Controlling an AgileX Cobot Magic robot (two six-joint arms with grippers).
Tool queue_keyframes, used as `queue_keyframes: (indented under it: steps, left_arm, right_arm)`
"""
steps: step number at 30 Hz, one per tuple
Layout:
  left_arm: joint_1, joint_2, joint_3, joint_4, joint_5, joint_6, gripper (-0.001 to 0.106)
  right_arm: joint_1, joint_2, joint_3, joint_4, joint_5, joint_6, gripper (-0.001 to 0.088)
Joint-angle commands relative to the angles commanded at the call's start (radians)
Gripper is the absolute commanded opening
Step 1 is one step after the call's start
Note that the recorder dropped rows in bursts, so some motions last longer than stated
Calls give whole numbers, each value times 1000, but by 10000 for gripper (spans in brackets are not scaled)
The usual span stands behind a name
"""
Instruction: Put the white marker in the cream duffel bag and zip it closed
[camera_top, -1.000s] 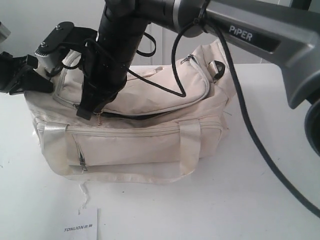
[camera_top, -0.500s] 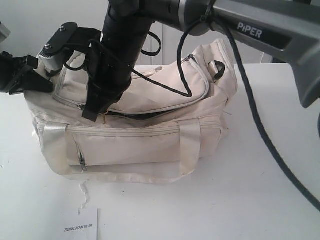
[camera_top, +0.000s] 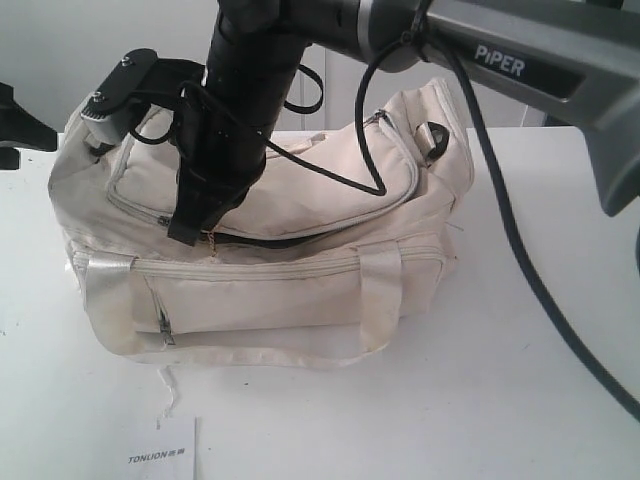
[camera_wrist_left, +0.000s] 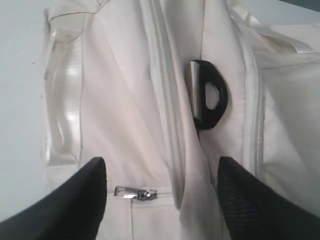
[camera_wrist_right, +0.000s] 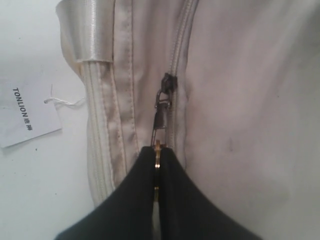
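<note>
Exterior view: a soft cream fabric duffel bag (camera_top: 300, 300) sits on a plain white table (camera_top: 520, 380), filling the middle of the scene. A white paper card printed TONLION (camera_top: 165, 455) lies flat on the table at 7 o'clock from the bag, apart from it. The black right gripper (camera_top: 195, 232) reaches across from 1 o'clock and comes down on the bag's curved top zipper (camera_top: 270, 238). Its tip is at the 9 o'clock end of a dark gap where the zipper is parted. Pale webbing handles (camera_top: 378, 290) hang down the front face.

Left wrist view: the left gripper (camera_wrist_left: 161, 167) hovers over one end of the bag (camera_wrist_left: 125, 100). Its two black fingers (camera_wrist_left: 92, 187) are spread wide with nothing between them but cloth below. A black plastic D-ring (camera_wrist_left: 209, 97) lies in a fold, and a small silver zipper pull (camera_wrist_left: 134, 192) shows just beside one finger.

Right wrist view: the right gripper (camera_wrist_right: 157, 150) is pinched tight on a thin brass pull tab (camera_wrist_right: 157, 167). The tab is linked to the dark metal slider (camera_wrist_right: 167, 82) on the zipper track. The card (camera_wrist_right: 25, 110) lies on the table beside the bag.
</note>
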Motion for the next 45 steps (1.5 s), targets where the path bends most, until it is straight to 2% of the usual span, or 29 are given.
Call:
queue_keyframes:
  steps: [10, 14, 17, 23, 28, 35, 45]
  left_arm:
    - [-2, -152, 250, -91, -84, 1, 671]
    - [-6, -187, 319, -134, -123, 1, 671]
    - [-33, -196, 352, -180, -138, 6, 671]
    - [-141, -196, 384, -194, -250, 10, 671]
    - [-195, -194, 388, -236, -356, 10, 671]
    - [-207, -191, 388, -264, -439, 12, 671]
    - [-207, -113, 388, -322, -386, 12, 671]
  right_arm:
    - [0, 10, 0, 6, -14, 0, 0]
    - [0, 18, 0, 26, -14, 0, 0]
    - [0, 23, 0, 39, -16, 0, 0]
    - [0, 23, 0, 44, -16, -4, 0]
    - [0, 23, 0, 44, -14, -9, 0]
    - [0, 23, 0, 44, -14, -14, 0]
    - [0, 23, 0, 44, -14, -26, 0]
